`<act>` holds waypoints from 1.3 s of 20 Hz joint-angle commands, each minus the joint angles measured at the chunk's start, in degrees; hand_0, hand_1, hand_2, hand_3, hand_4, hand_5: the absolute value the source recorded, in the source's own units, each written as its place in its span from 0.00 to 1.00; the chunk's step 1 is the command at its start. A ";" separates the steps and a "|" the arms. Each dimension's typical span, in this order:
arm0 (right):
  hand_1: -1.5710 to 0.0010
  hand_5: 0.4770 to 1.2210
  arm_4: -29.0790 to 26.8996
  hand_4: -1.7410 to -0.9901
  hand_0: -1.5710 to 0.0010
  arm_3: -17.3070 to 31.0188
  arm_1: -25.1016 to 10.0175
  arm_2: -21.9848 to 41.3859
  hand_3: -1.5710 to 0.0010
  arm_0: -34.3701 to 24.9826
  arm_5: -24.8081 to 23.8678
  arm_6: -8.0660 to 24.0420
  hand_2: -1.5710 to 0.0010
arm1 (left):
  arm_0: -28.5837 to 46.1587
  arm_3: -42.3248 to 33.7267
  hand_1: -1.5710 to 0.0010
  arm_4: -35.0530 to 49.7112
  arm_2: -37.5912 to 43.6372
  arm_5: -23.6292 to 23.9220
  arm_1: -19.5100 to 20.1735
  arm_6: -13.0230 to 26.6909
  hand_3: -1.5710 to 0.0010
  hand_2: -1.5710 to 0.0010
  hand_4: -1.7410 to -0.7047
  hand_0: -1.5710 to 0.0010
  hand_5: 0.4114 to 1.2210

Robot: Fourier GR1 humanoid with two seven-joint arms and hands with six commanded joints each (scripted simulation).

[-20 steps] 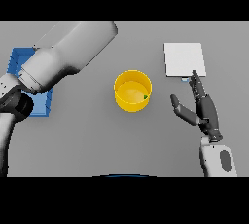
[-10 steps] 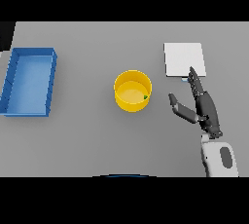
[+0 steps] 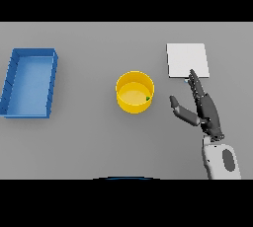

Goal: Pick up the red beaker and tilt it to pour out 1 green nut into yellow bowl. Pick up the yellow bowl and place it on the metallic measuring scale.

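The yellow bowl, mid-table with a green nut inside, now sits unobstructed since the left arm withdrew from view, so the pour looks done; the right hand, fingers straight, waits right of it below the metallic scale.

between the right hand and the yellow bowl lies a strip of bare tabletop, nothing stands in it. the scale is just beyond the fingertips. the blue tray stands well apart at the far left.
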 commanded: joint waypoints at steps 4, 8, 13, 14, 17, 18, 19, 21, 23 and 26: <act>1.00 0.28 0.62 0.58 1.00 1.11 -0.16 0.05 1.00 -0.65 -0.22 -0.42 1.00 | 8.68 -3.75 0.00 5.72 4.10 3.56 -0.90 2.56 0.08 0.00 0.00 0.00 1.00; 1.00 0.31 0.45 0.58 1.00 1.46 -0.65 -0.13 1.00 -0.53 0.21 -0.73 1.00 | 17.40 -12.45 0.00 9.41 5.60 4.24 -1.00 7.26 0.03 0.00 0.00 0.00 1.00; 1.00 0.33 1.91 0.56 1.00 1.58 -0.79 0.34 1.00 0.06 -0.43 -1.30 1.00 | 28.71 -27.70 0.00 11.93 4.78 5.39 -2.35 10.70 0.13 0.00 0.00 0.00 1.00; 1.00 0.33 2.25 0.55 1.00 1.18 -0.39 0.82 1.00 0.33 -0.57 -1.48 1.00 | 29.89 -30.19 0.00 12.18 4.76 5.54 -2.59 12.38 0.15 0.00 0.00 0.00 1.00; 1.00 0.34 1.44 0.54 1.00 0.53 -0.57 0.47 1.00 0.40 -0.23 -1.25 1.00 | 33.82 -34.50 0.00 12.46 5.71 6.00 -3.46 13.31 0.13 0.00 0.06 0.00 0.86; 1.00 0.34 1.86 0.54 1.00 0.29 -0.68 0.48 1.00 0.27 -0.61 -0.65 1.00 | 34.85 -35.54 0.00 12.82 5.86 5.30 -3.85 13.35 0.10 0.00 0.10 0.00 0.78; 1.00 0.34 2.07 0.55 1.00 1.01 -0.73 0.40 1.00 -0.01 -0.71 -0.58 1.00 | 36.17 -36.85 0.00 12.70 5.40 4.88 -4.59 13.35 0.08 0.00 0.15 0.00 0.68; 1.00 0.34 1.83 0.55 1.00 0.60 -0.84 0.39 1.00 -0.30 -0.48 -0.76 1.00 | 37.38 -39.00 0.00 13.49 5.73 2.80 -4.96 13.25 0.31 0.00 0.36 0.00 0.54; 1.00 0.34 1.86 0.55 1.00 0.76 -0.91 0.52 1.00 0.16 -0.23 -0.59 1.00 | 39.04 -42.34 0.03 15.85 6.68 -0.12 -5.45 13.19 0.46 0.10 0.59 0.00 0.45; 1.00 0.34 1.82 0.56 1.00 0.53 -1.05 0.42 1.00 0.32 -0.25 -0.91 1.00 | 40.87 -46.26 0.47 19.78 8.07 -4.99 -6.25 13.22 0.70 0.52 0.79 0.37 0.38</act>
